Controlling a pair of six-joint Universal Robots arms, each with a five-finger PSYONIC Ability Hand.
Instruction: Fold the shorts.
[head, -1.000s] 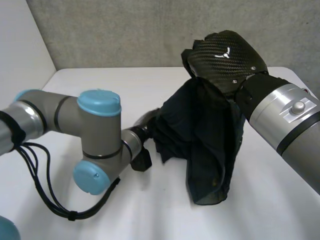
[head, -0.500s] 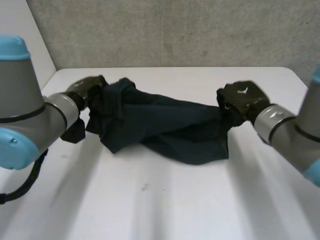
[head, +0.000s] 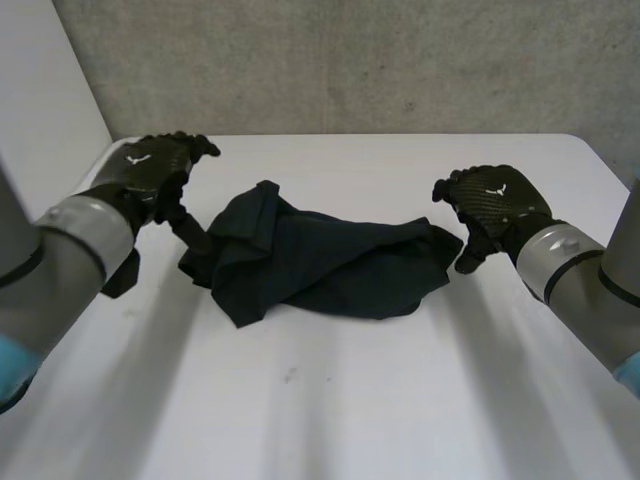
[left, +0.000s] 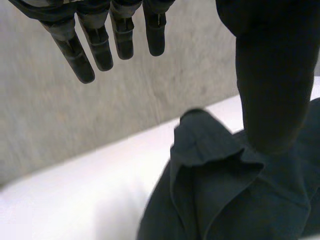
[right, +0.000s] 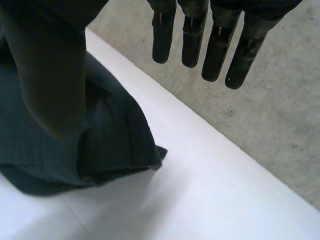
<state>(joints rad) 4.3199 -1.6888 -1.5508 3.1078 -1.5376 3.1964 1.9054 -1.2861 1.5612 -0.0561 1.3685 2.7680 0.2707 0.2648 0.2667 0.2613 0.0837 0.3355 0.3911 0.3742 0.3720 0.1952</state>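
The dark navy shorts (head: 320, 262) lie crumpled in a long heap on the white table (head: 330, 400), stretched between my two hands. My left hand (head: 150, 175) hovers open just off the heap's left end, its straight fingers (left: 100, 42) and thumb apart above the rumpled cloth (left: 225, 190). At the heap's right end my right hand (head: 492, 205) is open too, with its fingers (right: 215, 50) spread and nothing between them and the thumb. The shorts' right end (right: 115, 145) lies below that thumb.
A grey wall (head: 340, 60) rises behind the table's far edge. A pale wall (head: 40, 90) stands at the left. Bare tabletop spreads in front of the shorts.
Both hands carried the hanging shorts down, stretched them sideways across the table, then let go. The cloth now lies loose, and both hands have opened and drawn slightly outward.
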